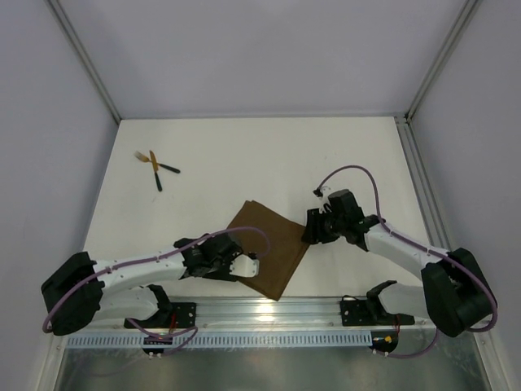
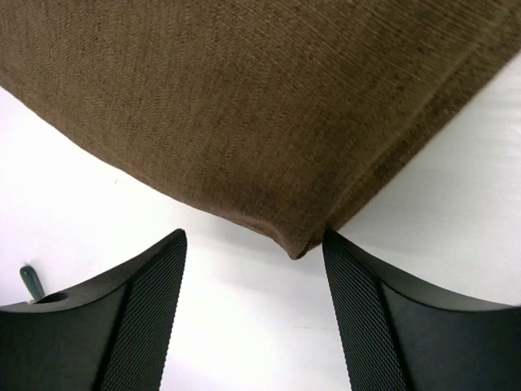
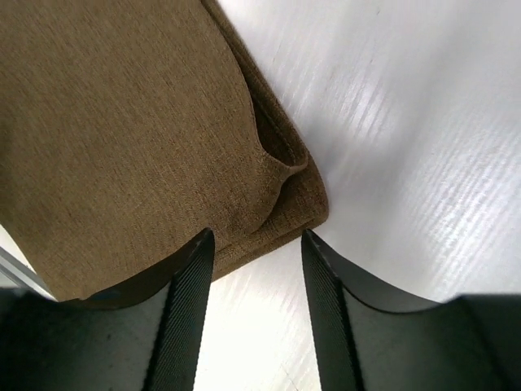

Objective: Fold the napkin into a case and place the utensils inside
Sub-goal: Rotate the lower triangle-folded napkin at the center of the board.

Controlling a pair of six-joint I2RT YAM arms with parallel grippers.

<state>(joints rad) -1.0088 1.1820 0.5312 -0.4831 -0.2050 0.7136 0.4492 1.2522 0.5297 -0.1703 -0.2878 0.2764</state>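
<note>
Now, at the far left of the white counter, two slim utensils with gold-coloured heads and thin black handles lie crossed, well apart from the cloth and both arms. Which one is the fork cannot be told at this size.

The left end effector sits low at the near-left corner of the plain dark-brown cloth napkin. Its jaws are spread. In the wrist view the textured black fingers stand apart with bare counter between them. The cloth corner points into the gap, just beside the right-hand finger, and is not pinched.

The napkin lies flat near the middle of the counter, toward the near edge. It is folded into a four-sided shape turned diagonally, one corner toward the arm bases.

The right end effector rests at the napkin's right corner, jaws also spread. Its fingers straddle that corner without clamping it. Stacked layers show along the cloth's edge, with a small puckered opening between them.
</note>
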